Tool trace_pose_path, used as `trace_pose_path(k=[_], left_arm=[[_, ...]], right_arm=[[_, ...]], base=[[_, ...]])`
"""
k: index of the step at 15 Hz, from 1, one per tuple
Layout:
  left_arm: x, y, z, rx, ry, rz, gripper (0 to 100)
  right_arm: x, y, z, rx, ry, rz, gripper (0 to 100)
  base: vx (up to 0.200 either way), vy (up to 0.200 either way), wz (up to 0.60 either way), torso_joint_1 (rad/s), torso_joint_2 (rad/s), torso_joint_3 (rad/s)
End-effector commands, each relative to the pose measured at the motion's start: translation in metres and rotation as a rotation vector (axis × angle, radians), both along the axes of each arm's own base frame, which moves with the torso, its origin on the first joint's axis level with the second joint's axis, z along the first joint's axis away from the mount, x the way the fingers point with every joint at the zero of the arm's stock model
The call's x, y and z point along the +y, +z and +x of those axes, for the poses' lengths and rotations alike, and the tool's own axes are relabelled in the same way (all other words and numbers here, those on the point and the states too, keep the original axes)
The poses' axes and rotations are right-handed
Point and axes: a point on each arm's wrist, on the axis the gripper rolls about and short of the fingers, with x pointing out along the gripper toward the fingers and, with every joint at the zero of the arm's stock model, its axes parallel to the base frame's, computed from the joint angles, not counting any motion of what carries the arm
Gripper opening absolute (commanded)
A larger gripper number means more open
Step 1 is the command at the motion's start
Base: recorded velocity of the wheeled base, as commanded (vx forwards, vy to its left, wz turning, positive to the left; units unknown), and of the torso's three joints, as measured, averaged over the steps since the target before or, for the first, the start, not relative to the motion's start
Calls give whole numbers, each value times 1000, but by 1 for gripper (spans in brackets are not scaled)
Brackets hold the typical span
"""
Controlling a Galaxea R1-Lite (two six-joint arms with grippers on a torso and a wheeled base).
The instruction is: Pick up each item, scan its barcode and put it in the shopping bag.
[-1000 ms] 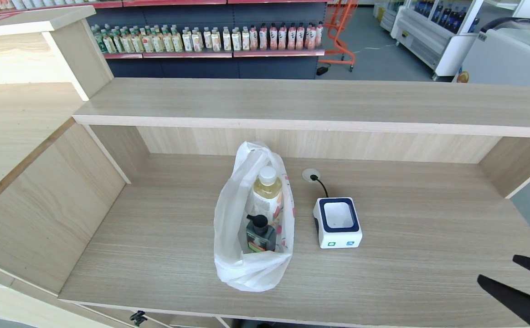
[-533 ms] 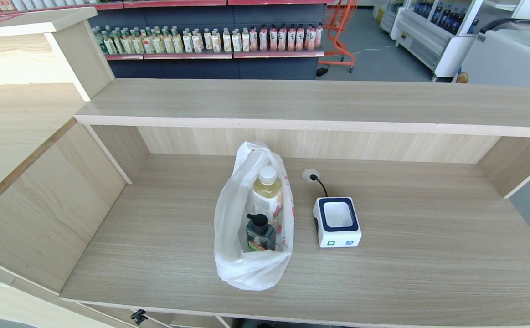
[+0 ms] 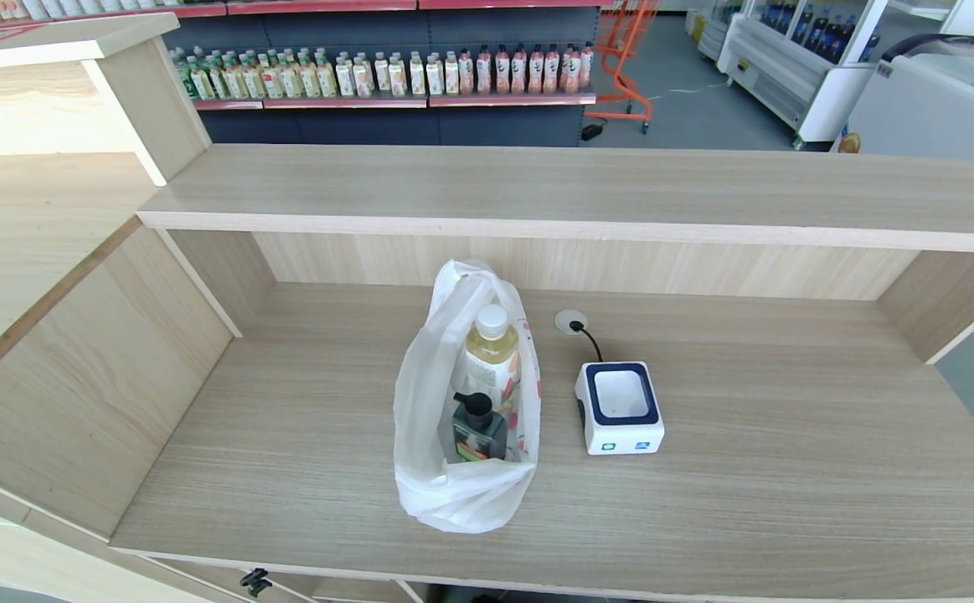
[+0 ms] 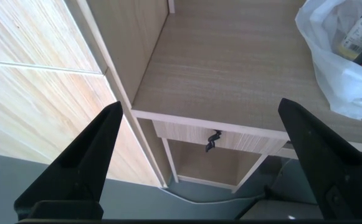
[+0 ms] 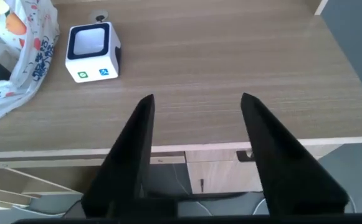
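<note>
Head view, biggest thing first: the desk (image 3: 788,477) carries the white shopping bag (image 3: 416,402) at its centre, standing open with its mouth upward. The scanner (image 3: 620,408) sits just beside the bag at its 3 o'clock, apart from the plastic, with its cable running off toward 12 o'clock. Inside the bag stand 2 items. The tea bottle (image 3: 492,347) is upright at the 12 o'clock end, and the dark pump bottle (image 3: 478,429) is at that bottle's 6 o'clock (touching it or just short of it, I cannot tell which).

What has changed is that 1 second ago the black tips of the right jaws reached in over the desk at the head view's 4 o'clock corner. By 0.5 seconds ago they had drawn back from there, and they have not returned. Bag, scanner and both bottles have not shifted.

Right wrist view has the right jaws partly open with nothing between them, hanging at the desk's near edge, well apart from scanner and bag. Left wrist view has the left jaws fully open and empty, off the desk's near corner at about 7 o'clock.

My reading is that empty jaws backing off with both items bagged means the last drop is done. The task looks finished, or is waiting on a further item.
</note>
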Motion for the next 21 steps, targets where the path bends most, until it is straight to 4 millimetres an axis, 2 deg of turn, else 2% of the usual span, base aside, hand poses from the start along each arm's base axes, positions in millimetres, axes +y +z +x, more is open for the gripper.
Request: trace_pose_path(k=[1, 7, 12, 16, 18, 21], left_arm=[[0, 0, 0, 0, 1, 0, 100], [0, 0, 0, 1, 1, -1, 100], [0, 0, 0, 0, 1, 2, 100], [0, 0, 0, 0, 0, 5, 100], [0, 0, 0, 0, 1, 2, 100], [0, 0, 0, 0, 1, 2, 100]], right_arm=[[0, 0, 0, 2, 1, 1, 0], [0, 0, 0, 4, 1, -7, 0], [0, 0, 0, 2, 1, 1, 0], [0, 0, 0, 2, 1, 3, 0], [0, 0, 0, 2, 1, 1, 0], [0, 0, 0, 2, 1, 1, 0]], base=[[0, 0, 0, 0, 0, 0], [0, 0, 0, 0, 0, 0], [0, -200, 0, 8, 0, 4], [0, 0, 0, 0, 0, 0], [200, 0, 0, 2, 2, 0], [0, 0, 0, 0, 0, 0]])
